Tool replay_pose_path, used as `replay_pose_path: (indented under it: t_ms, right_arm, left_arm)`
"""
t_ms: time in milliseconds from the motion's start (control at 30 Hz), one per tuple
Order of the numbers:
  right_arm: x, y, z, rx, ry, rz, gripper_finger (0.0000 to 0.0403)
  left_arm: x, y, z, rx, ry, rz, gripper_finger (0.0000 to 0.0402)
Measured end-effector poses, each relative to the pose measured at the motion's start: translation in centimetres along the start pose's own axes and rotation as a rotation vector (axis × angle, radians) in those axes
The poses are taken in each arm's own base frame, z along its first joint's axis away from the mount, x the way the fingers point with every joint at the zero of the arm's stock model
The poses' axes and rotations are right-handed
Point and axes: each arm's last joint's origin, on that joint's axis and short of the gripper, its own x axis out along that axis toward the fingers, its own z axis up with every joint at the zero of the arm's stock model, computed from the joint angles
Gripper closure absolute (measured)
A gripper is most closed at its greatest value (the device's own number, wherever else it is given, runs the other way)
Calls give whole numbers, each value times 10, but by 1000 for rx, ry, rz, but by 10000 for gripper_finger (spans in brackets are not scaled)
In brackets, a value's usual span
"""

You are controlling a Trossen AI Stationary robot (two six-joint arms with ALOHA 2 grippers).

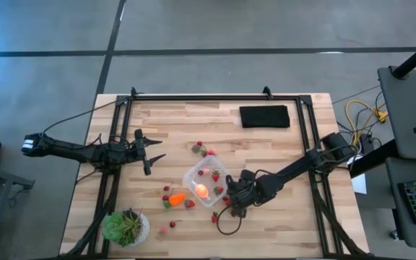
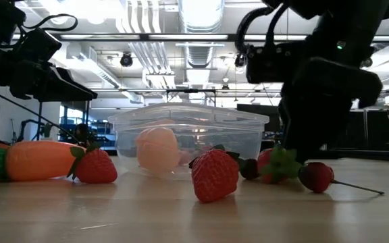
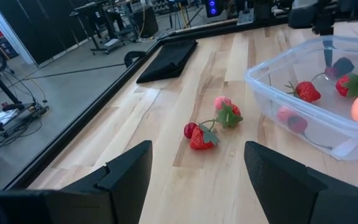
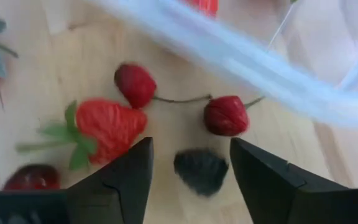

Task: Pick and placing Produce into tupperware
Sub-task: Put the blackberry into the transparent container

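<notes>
Tupperware (image 1: 205,180): clear container at the tabletop (image 1: 266,224) centre, holding the round pink-orange fruit (image 1: 201,191) and a few strawberries.
Carrot (image 1: 176,198): on the wood at the container's 8 o'clock, strawberries (image 1: 190,204) beside it.
Right hand (image 1: 231,206): at the container's 4 o'clock, fingers apart and grasping nothing, low over loose strawberries (image 4: 107,127).
Left hand (image 1: 150,154): released, at the container's 10 o'clock, well apart.

Bare wood around the black pad (image 1: 264,116); scattered strawberries (image 1: 215,217) crowding the tupperware (image 1: 191,175), potted plant (image 1: 126,227) nearby.
</notes>
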Motion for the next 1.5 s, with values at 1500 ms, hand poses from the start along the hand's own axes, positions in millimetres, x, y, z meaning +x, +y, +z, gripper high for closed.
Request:
replay_pose_path:
  t_ms: [1500]
  right_arm:
    - [-9, -8, -7, -62, 111, -41, 239]
  left_arm:
    - [0, 0, 0, 0, -1, 0, 160]
